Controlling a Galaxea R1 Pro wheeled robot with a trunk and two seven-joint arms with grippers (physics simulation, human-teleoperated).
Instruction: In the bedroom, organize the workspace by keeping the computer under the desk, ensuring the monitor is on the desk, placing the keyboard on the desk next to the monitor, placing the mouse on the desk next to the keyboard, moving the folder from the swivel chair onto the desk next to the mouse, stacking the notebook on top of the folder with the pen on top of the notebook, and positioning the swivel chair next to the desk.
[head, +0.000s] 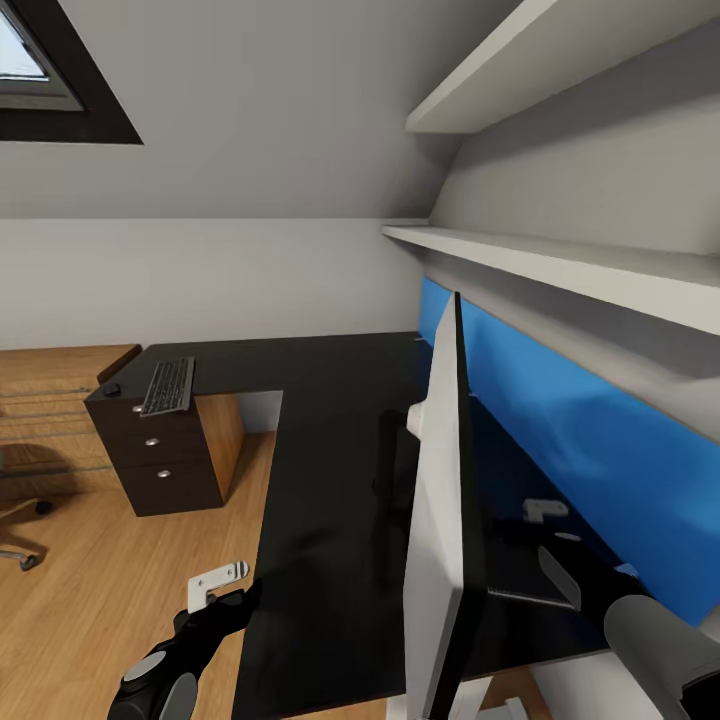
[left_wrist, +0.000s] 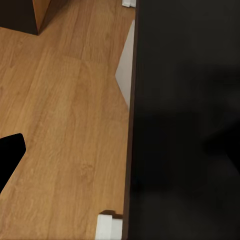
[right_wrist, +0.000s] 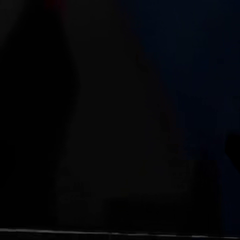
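Swivel chair (head: 18, 500) stands on the wood floor (head: 120, 590) at far left, partly cut off by the frame edge. Keyboard (head: 168, 386) lies flat on the black drawer unit (head: 160, 455), a small dark object, too small to identify, near its left end. Left gripper (head: 222, 590) hovers beside the front edge of the black counter (head: 330, 480); finger spread cannot be determined. Monitor (head: 445, 520) stands upright on the counter, seen edge-on. Right gripper (head: 555, 535) sits behind the monitor, near the blue panel (head: 570, 440); finger state cannot be determined.
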